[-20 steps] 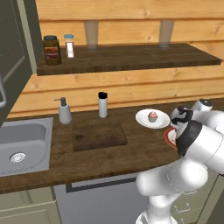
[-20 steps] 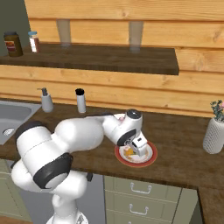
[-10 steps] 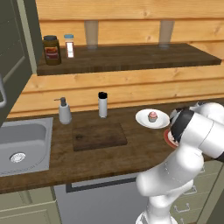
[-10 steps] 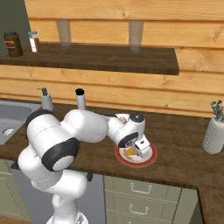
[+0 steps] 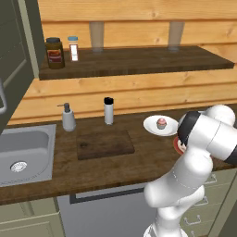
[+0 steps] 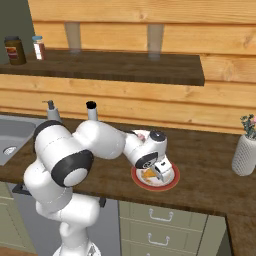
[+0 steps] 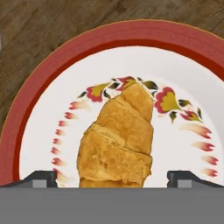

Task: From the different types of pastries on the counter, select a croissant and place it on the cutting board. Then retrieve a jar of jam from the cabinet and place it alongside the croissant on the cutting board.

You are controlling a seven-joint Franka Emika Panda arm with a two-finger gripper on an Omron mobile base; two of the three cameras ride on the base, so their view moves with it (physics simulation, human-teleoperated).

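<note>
Dark brown wood-grain counter (image 5: 139, 159) runs below a pale plank wall, with a grey steel sink (image 5: 23, 150) set into its left end. Above the sink's side, the dark grey-green wall cabinet (image 5: 14, 51) stands at the left edge, and a dark wooden shelf (image 5: 139, 62) beside it carries a brown jar with a red label (image 5: 54, 53) and a white bottle with a blue cap (image 5: 73, 48) at its left end. On the counter's back edge, just right of the sink, stand a grey soap dispenser (image 5: 68, 117) and a grey cylinder with a black top (image 5: 109, 110). In front of them lies the flat dark brown rectangular cutting board (image 5: 105, 143), bare. Further right a round white plate (image 5: 152, 125) holds a pink-topped cupcake (image 5: 161, 123). Just right of that, nearer the counter's front edge, sits a round red-rimmed plate with a floral pattern (image 6: 172, 181), and the golden-orange oblong croissant (image 7: 118, 140) lies in its middle. The two-finger gripper (image 7: 112, 177) hangs directly over the croissant, its dark fingertips (image 7: 41, 178) spread wide on either side of the pastry's near end; whether they touch it cannot be told. Near the counter's right end stands a white textured vase with pink flowers (image 6: 245, 152).
</note>
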